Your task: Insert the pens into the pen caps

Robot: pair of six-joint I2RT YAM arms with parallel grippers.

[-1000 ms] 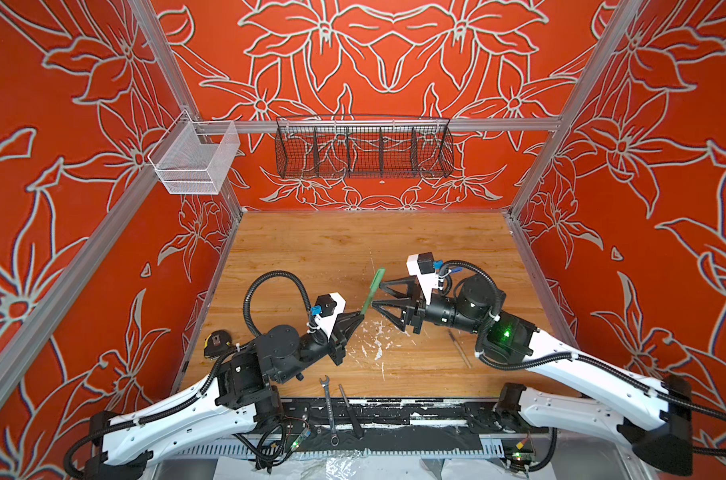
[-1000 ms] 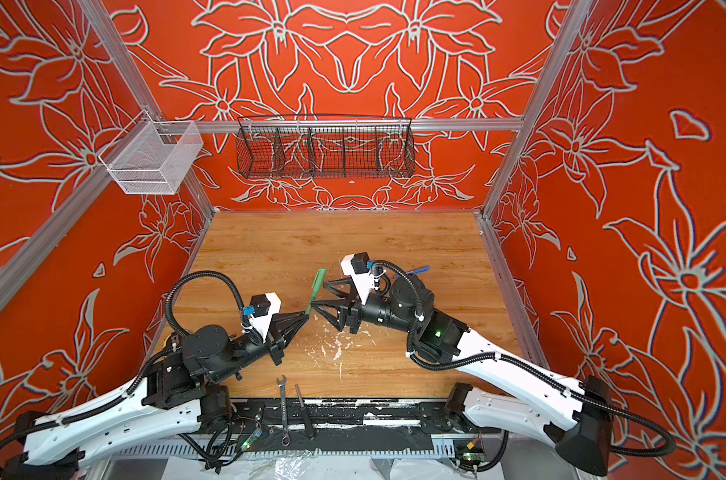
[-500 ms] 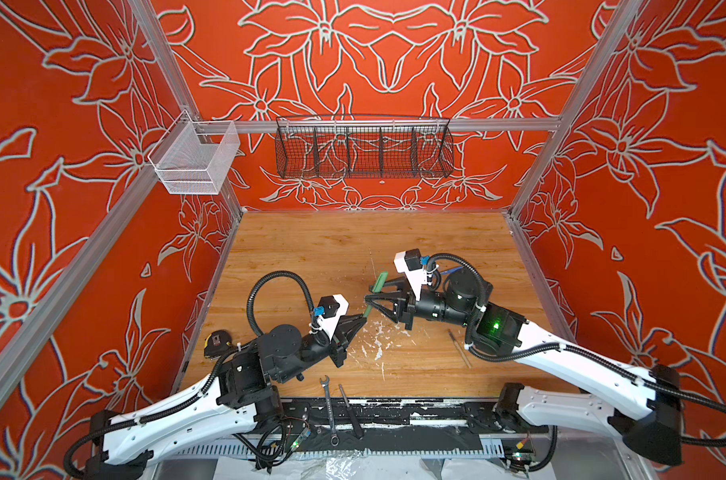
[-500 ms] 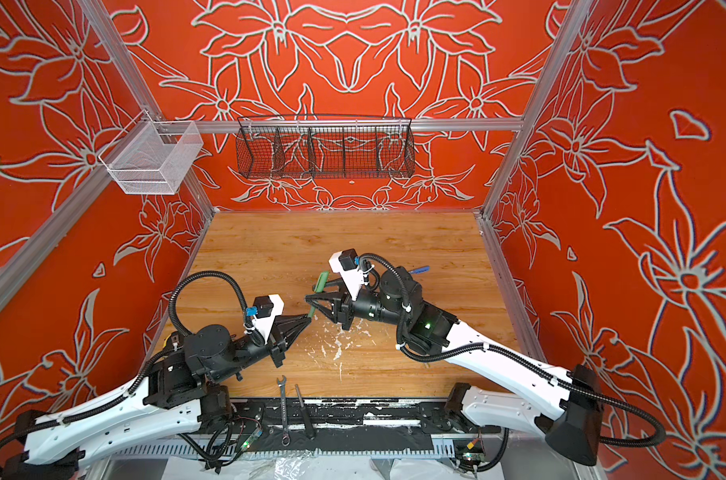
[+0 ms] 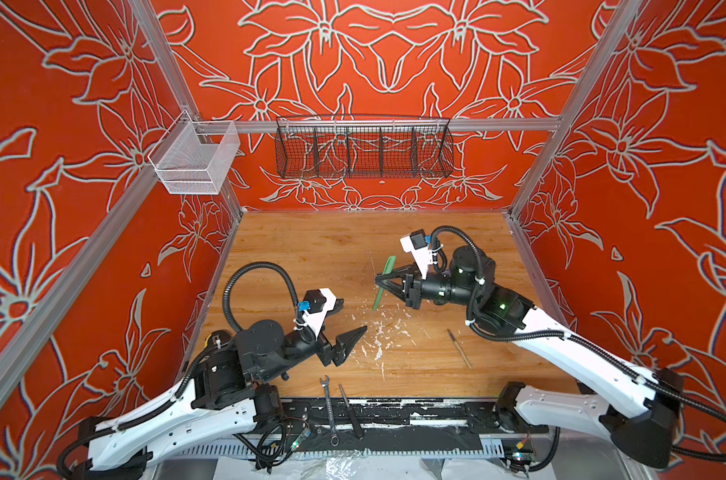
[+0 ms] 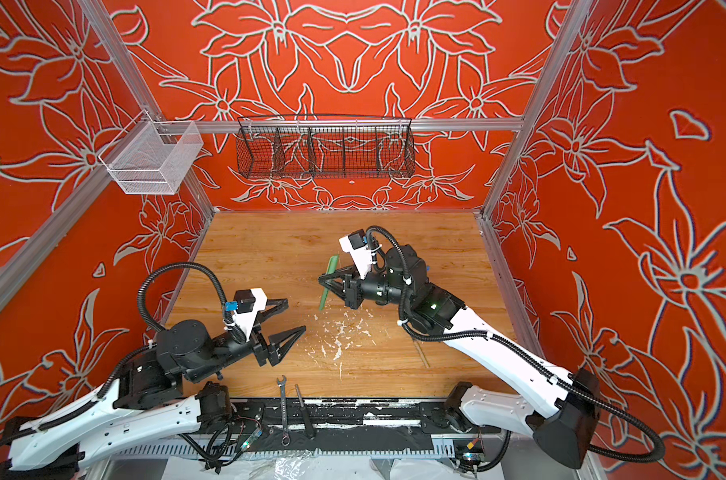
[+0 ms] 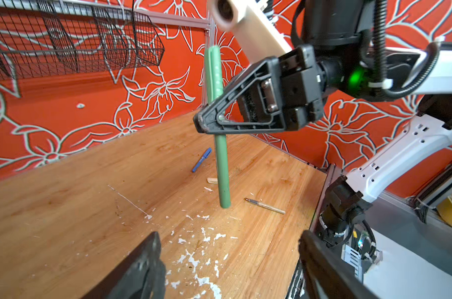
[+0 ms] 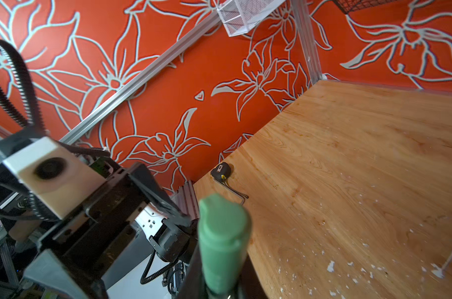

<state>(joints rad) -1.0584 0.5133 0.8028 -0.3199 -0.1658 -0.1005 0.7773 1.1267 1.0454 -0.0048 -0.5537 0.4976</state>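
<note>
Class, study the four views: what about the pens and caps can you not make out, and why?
- Left wrist view: the green pen where its cap ends, behind the fingers of the right gripper.
- Same view: the blue pen, too small to tell if capped; in both top views the right arm hides it.
- Right wrist view: the green pen blurred, cut by the edge.

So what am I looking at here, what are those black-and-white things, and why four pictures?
Those are two robot arms, each ending in a two-fingered gripper. Two pictures look down from above on the wooden table; the other two come from cameras on the arms' wrists. The right gripper is shut on a green pen, holding it roughly upright above the table. The left gripper is open and empty. On the table lie a blue pen, a tan pen and a tan cap.
</note>
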